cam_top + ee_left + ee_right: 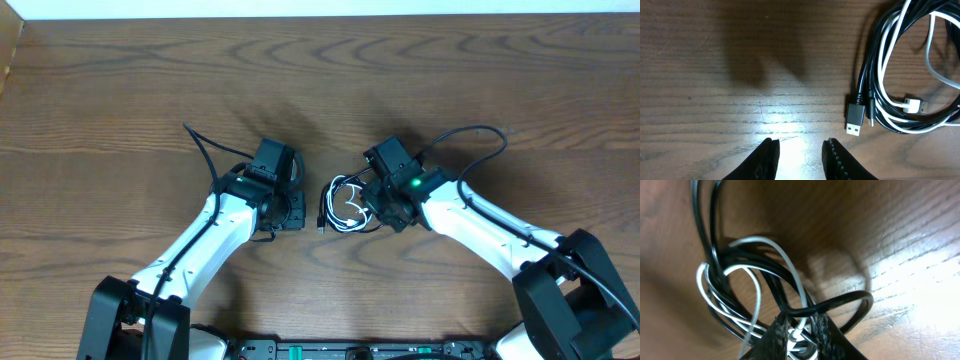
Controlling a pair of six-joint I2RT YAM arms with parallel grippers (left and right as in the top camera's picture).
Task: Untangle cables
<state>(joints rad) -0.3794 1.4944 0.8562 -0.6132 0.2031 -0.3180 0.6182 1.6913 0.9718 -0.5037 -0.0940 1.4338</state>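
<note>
The black cable point(869, 60) and the white cable point(928, 55) are seen wound together into one loose coil on the wooden table point(715, 110), in the gap between the two tools: ahead and to the right of the left gripper point(799, 150), and directly at the fingertips of the right gripper point(801, 330).

The left gripper is held spread, with only bare wood between its fingers. The right gripper's fingers are drawn close together, with a white strand lying between them and a black loop crossing just ahead of their tips. Whether that strand is actually clamped cannot be told.

Both cords are judged to be light, thin and limp. A pulled strand should slide through the coil, or drag the whole bundle along, since little weight is there to anchor it. The smooth jackets are likely to slip in a shallow pinch.

The best holds are judged to be the stiff ends. The black USB plug point(855, 117) lies free at the near edge of the coil, just ahead and to the right of the left fingers. The white plug point(912, 105) lies further right, inside the loops, and is less easily reached.

No container is in view.
</note>
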